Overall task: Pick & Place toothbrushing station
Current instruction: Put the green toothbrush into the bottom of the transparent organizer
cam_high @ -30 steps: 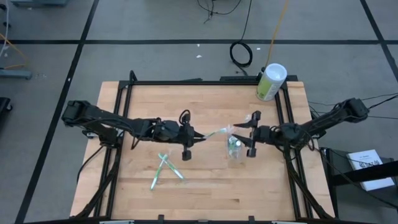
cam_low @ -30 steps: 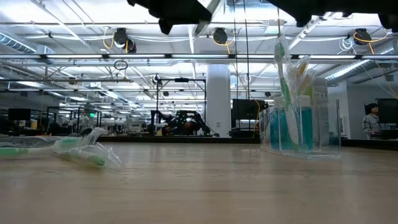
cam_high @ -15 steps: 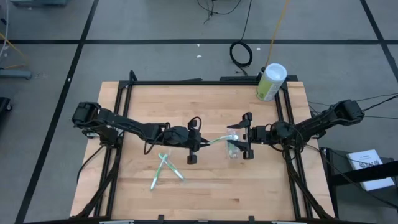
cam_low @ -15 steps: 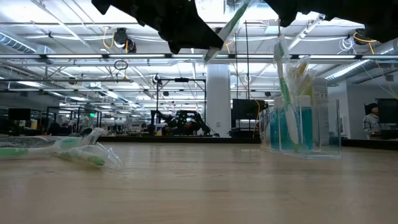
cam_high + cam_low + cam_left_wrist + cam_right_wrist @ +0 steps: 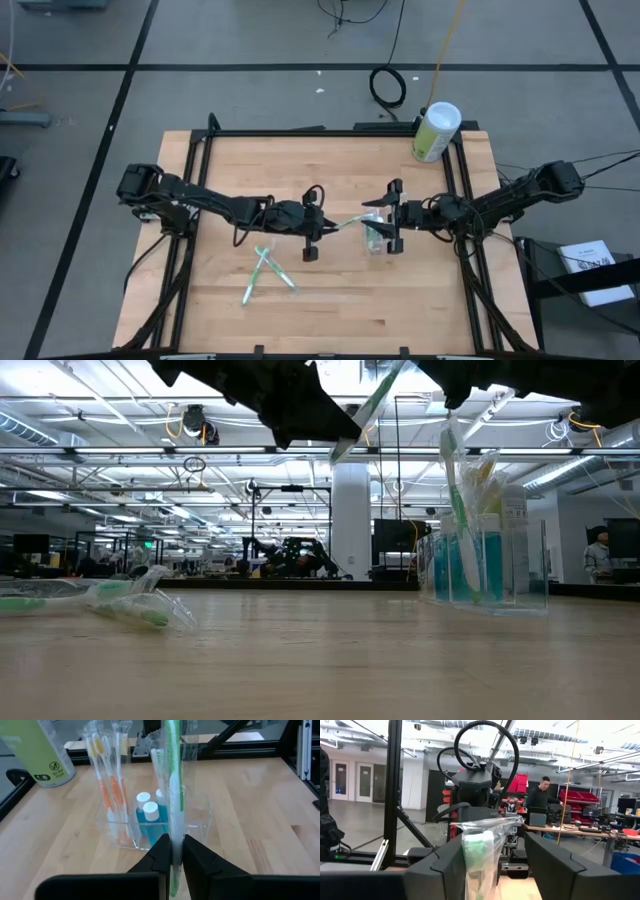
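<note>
Clear cup point(image 5: 375, 238) mid-table, partly stocked (orange brushes, blue tubes). Left gripper point(image 5: 172, 851) pinching wrapped green toothbrush point(image 5: 173, 780), just beside cup. Right gripper point(image 5: 393, 215) spread around its upper end. Two toothbrushes point(image 5: 264, 272) left on table.

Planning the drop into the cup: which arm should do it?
Left. The left gripper is shut on the wrapped toothbrush, beside the clear cup; the right gripper, open, straddles its tip.

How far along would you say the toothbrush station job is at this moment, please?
Partly done: the clear cup already holds several brushes and blue bottles. In hand: the left gripper grips a wrapped green toothbrush, and the right gripper brackets its far end. Left: two wrapped brushes on the table.
</note>
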You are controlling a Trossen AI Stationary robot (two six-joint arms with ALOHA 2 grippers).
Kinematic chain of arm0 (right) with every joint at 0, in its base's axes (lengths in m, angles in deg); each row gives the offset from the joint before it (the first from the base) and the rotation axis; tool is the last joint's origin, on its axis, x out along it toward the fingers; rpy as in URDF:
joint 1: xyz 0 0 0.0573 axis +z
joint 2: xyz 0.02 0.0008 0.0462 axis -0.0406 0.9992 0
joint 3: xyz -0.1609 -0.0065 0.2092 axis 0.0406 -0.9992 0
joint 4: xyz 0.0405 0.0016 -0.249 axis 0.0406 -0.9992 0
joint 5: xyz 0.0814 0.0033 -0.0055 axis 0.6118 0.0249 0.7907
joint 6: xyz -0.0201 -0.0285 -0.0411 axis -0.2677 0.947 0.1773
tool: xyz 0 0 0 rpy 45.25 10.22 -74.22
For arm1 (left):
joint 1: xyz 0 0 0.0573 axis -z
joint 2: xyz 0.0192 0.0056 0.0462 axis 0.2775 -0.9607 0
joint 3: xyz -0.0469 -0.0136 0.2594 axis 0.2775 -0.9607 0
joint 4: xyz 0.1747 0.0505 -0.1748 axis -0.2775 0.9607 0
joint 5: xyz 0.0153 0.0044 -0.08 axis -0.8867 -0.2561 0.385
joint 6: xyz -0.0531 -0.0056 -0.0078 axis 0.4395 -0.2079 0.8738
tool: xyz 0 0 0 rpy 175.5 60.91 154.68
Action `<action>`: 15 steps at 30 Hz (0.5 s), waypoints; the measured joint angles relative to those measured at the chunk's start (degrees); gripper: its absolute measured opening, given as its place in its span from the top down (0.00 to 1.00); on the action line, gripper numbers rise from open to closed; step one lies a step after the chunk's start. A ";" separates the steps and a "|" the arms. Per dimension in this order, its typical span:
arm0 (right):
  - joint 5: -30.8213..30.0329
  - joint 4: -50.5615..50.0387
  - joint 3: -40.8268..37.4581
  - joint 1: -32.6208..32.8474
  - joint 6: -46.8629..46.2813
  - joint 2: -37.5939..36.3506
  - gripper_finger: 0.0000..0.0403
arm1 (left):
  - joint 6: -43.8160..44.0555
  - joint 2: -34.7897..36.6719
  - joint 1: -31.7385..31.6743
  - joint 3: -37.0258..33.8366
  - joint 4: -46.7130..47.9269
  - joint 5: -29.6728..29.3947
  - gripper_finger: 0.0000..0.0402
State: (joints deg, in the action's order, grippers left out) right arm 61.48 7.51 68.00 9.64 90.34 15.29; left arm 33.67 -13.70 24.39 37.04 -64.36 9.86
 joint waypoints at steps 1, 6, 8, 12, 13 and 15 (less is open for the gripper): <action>0.00 -0.29 0.00 0.00 0.19 0.00 0.55 | 0.00 0.00 0.00 0.00 0.12 -0.10 0.92; 0.04 -0.48 0.00 0.00 1.78 0.00 0.63 | 0.00 0.00 0.00 0.00 0.18 -0.13 0.95; 0.04 -0.49 0.00 0.00 1.78 0.00 0.67 | 0.00 0.00 -0.04 0.00 0.18 -0.14 0.96; 0.09 -0.49 0.00 0.00 2.80 0.00 0.73 | 0.38 0.00 -0.02 0.00 0.15 -0.17 0.94; 0.08 -0.49 0.00 0.00 2.96 0.00 0.74 | 0.63 0.00 -0.04 0.00 0.14 -0.17 0.93; 0.07 -0.47 0.00 0.00 3.07 0.00 0.77 | 0.87 0.02 -0.02 0.00 0.12 -0.17 0.90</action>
State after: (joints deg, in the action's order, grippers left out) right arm 61.55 7.04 68.00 9.64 93.41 15.29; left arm 34.55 -13.68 24.36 37.04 -64.24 9.69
